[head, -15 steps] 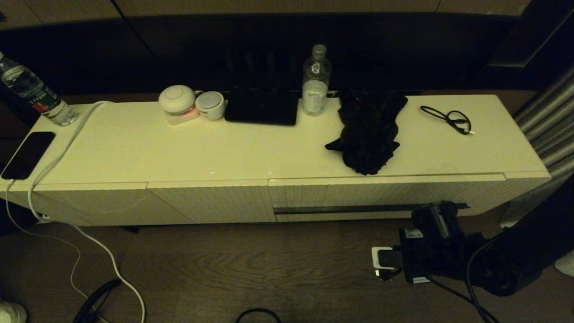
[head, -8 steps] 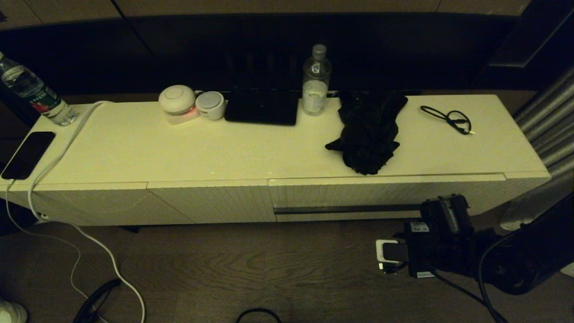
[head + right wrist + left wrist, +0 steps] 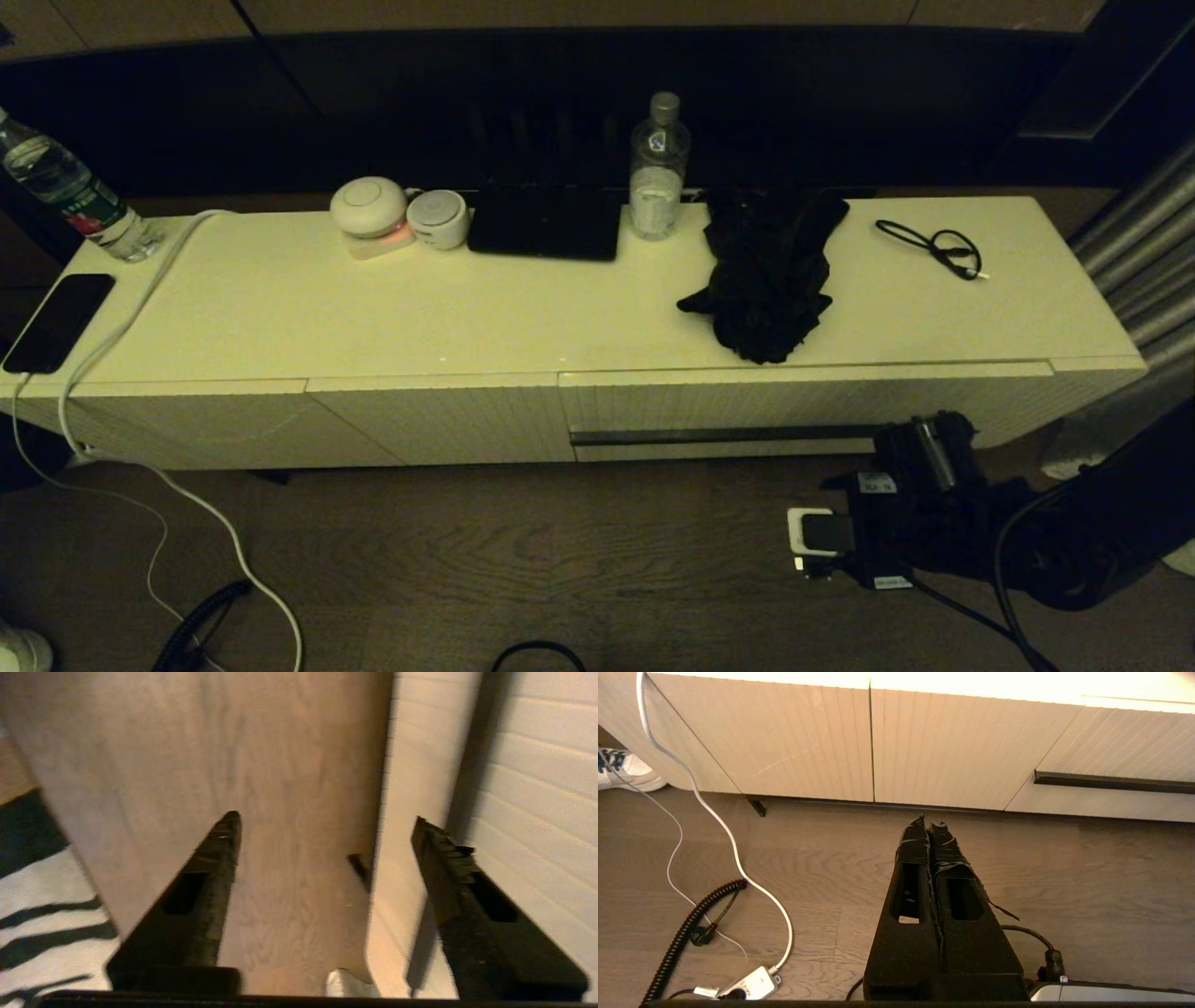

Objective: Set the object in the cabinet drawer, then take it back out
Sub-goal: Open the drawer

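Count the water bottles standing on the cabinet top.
2: one water bottle at the back edge beside the black umbrella, another at the far left end near the phone.

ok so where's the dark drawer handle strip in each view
Head view: dark handle strip runs along the drawer front, its right end by the right gripper.
Left wrist view: strip at the far right edge.
Right wrist view: dark band beside one finger, probably the strip.
Shared landmark: the ribbed cream drawer front.

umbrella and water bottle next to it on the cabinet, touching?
Apart. The head view shows a strip of bare cabinet top between the umbrella and the bottle.
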